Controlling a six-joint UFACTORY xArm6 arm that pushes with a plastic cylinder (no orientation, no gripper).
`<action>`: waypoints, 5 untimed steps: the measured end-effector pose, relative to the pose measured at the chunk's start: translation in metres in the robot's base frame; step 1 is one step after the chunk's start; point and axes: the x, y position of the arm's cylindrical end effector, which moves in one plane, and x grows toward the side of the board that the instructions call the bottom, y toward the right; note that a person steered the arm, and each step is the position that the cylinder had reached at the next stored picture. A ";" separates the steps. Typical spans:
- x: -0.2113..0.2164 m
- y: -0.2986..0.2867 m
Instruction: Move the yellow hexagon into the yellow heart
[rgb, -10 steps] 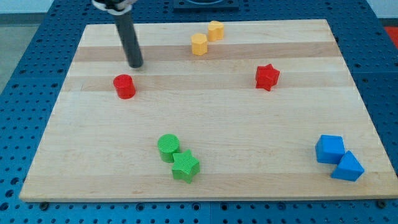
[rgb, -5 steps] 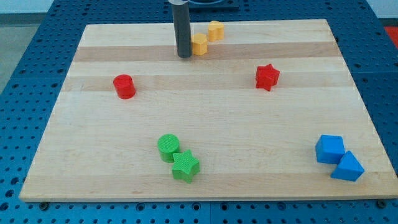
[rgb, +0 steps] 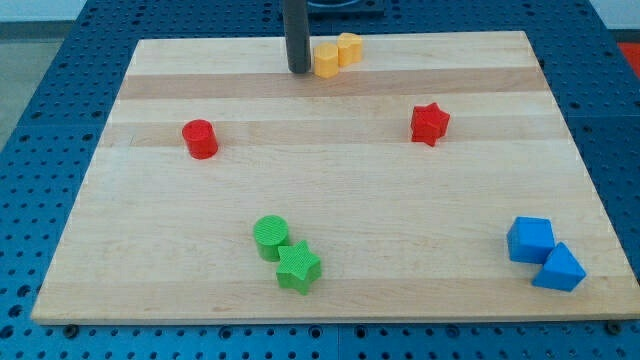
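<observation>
The yellow hexagon (rgb: 326, 61) lies near the board's top edge, touching the yellow heart (rgb: 348, 47) that sits just up and to its right. My tip (rgb: 299, 70) rests on the board just left of the hexagon, close to it or touching it. The dark rod rises straight up out of the view's top.
A red cylinder (rgb: 200, 138) is at the left, a red star (rgb: 430, 123) at the right. A green cylinder (rgb: 270, 237) and a green star (rgb: 298, 267) touch at the bottom middle. A blue cube (rgb: 529, 240) and a blue triangle (rgb: 559, 268) sit at the bottom right. The wooden board (rgb: 480, 170) lies on a blue perforated table.
My tip swept right from above the red cylinder to the hexagon's left side. The hexagon slid up and right against the heart.
</observation>
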 end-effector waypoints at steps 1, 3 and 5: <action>0.015 0.004; -0.001 0.030; -0.004 0.030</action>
